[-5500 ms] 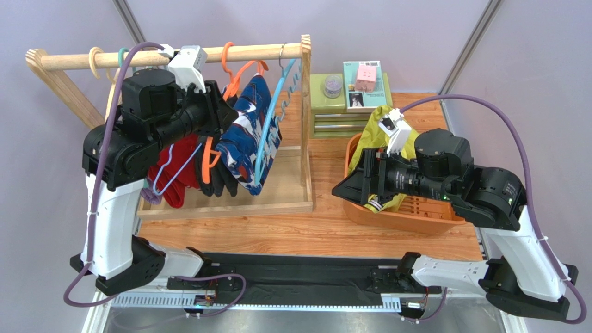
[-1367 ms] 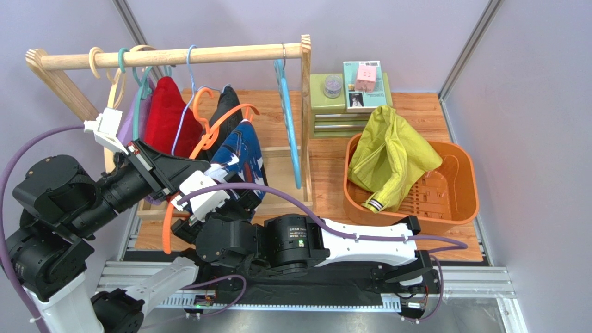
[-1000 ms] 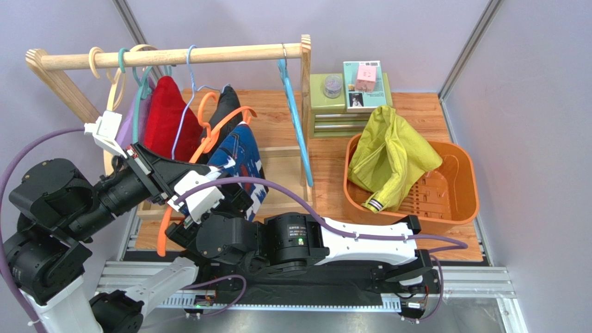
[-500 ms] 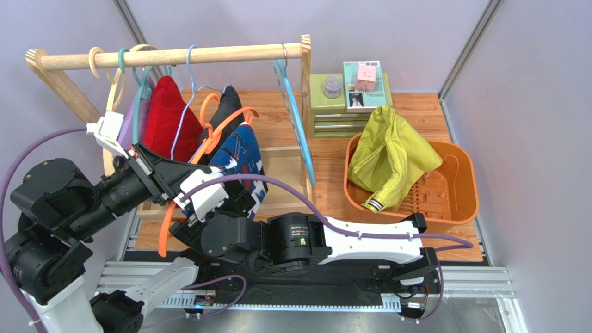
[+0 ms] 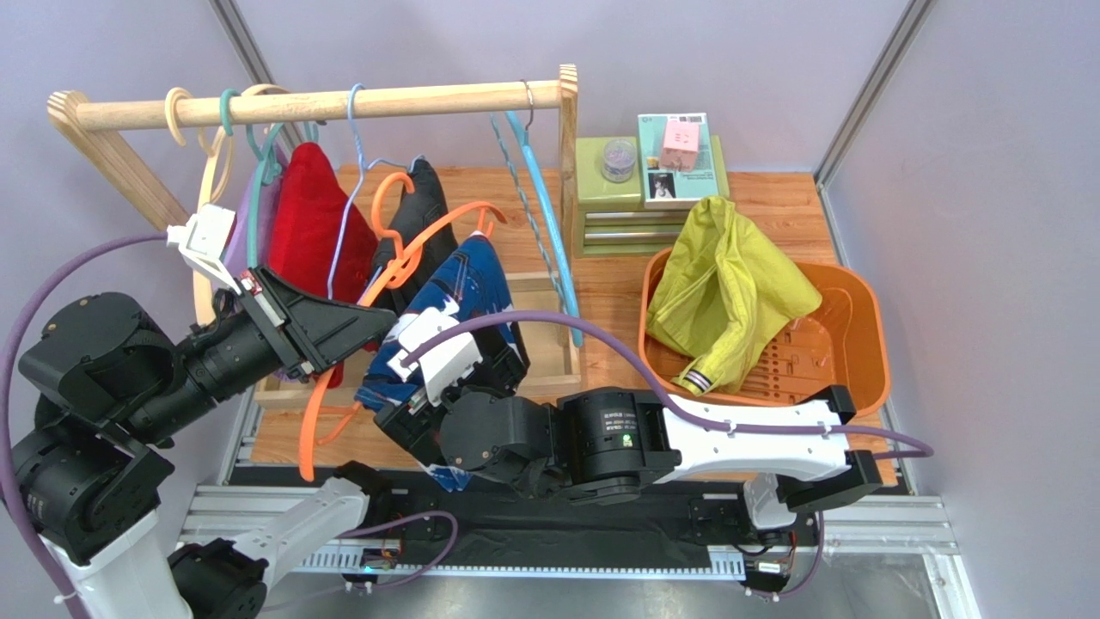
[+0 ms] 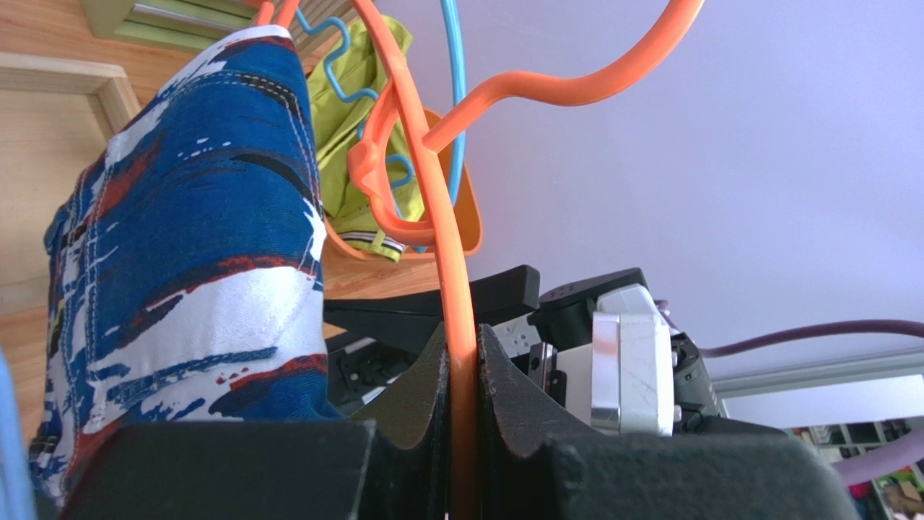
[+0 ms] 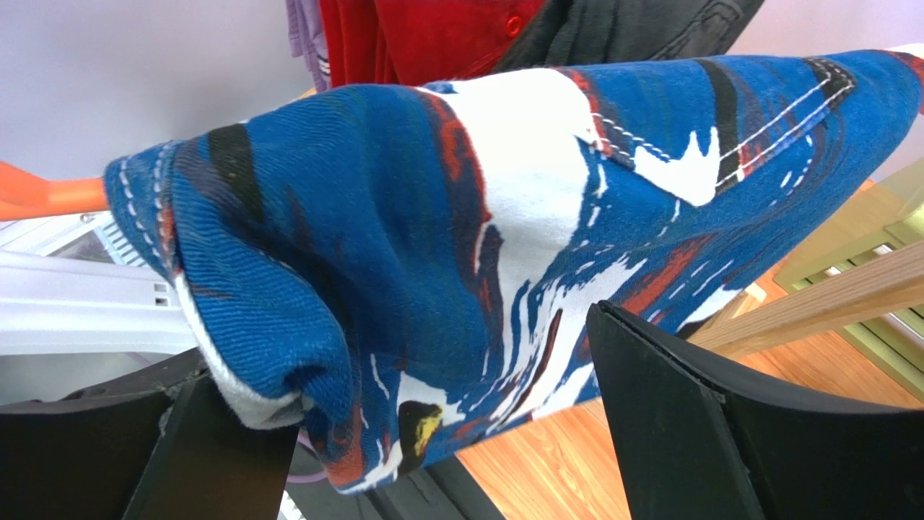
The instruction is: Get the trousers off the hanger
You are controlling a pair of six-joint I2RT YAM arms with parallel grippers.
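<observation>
Lab cell: bare lilac walls (image 5: 387,39)

My left arm (image 5: 142,374) is folded high on its side, the forearm aimed rightward, with the left gripper (image 6: 461,352) pinched tight, fingers almost touching. My right arm (image 5: 620,439) lies low across the front, stretched leftward. Its right gripper (image 7: 434,433) is spread wide, close beside the left one.

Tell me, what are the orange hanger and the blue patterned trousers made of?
The orange hanger looks like moulded plastic: smooth, slightly glossy, evenly coloured. The blue patterned trousers look like soft woven cotton, perhaps twill: matte, finely ribbed surface, white stitching along the seams.
</observation>
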